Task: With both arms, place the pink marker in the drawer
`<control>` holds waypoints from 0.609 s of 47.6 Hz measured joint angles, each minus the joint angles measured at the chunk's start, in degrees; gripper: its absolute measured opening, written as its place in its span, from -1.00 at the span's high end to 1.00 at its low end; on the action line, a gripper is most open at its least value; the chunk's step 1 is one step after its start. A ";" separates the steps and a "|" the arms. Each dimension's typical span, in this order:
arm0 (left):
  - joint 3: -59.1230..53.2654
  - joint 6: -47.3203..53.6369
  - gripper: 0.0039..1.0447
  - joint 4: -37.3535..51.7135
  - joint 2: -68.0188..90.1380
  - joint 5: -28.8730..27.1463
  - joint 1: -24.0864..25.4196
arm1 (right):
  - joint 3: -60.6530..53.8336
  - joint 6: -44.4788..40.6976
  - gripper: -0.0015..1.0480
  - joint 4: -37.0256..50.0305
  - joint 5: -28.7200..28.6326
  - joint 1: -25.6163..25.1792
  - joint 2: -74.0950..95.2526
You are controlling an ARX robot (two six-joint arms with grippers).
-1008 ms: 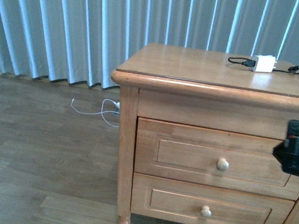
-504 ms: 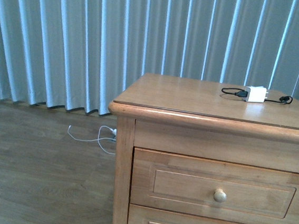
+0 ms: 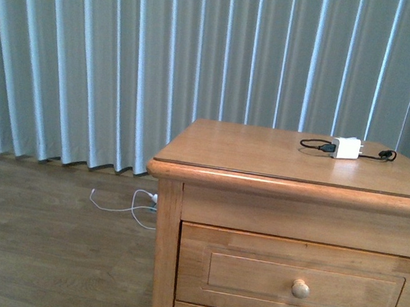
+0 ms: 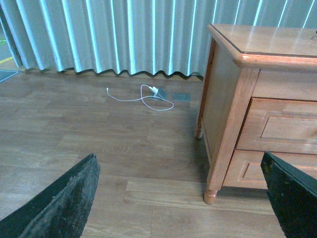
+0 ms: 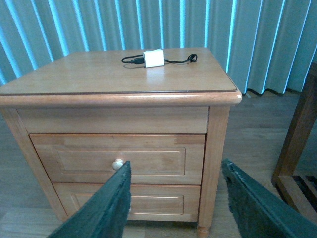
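The wide top drawer [image 3: 299, 281] of the honey wood cabinet [image 3: 292, 157] is closed w/ its round knob [image 3: 300, 287]. No pink marker shows in any view. Left gripper [image 4: 181, 198] & right gripper [image 5: 176, 203] both gape wide, holding nothing. White charger [image 3: 347, 147] sits on top.

Soft, even daylight through the curtains [image 3: 125, 73] — bluish cast, faint sheen on the cabinet top [image 3: 263, 152], slightly soft focus.

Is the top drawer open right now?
No, the drawer sits shut, its front flush with the cabinet in the right wrist view, and nothing of its inside shows.
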 joint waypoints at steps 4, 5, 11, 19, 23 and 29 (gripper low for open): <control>0.00 0.00 -0.89 0.00 0.00 0.02 0.00 | -1.40 -0.66 0.29 -0.15 0.00 0.02 -1.09; 0.00 0.00 -0.89 0.00 0.00 0.02 0.00 | -1.70 -0.76 0.36 -0.28 0.02 0.04 -1.38; 0.00 0.00 -0.89 0.00 0.00 0.02 0.00 | -2.93 -1.11 0.80 -0.96 0.02 0.04 -3.52; 0.00 0.00 -0.89 0.00 0.00 0.00 0.00 | -4.48 -1.46 0.97 -2.47 0.02 0.07 -6.71; 0.00 0.00 -0.89 0.00 0.00 0.02 0.00 | -4.96 -1.46 0.97 -3.15 0.02 0.07 -7.82; 0.00 0.02 -0.89 0.00 0.00 0.02 0.00 | -5.66 -1.46 0.97 -6.54 0.04 0.07 -11.47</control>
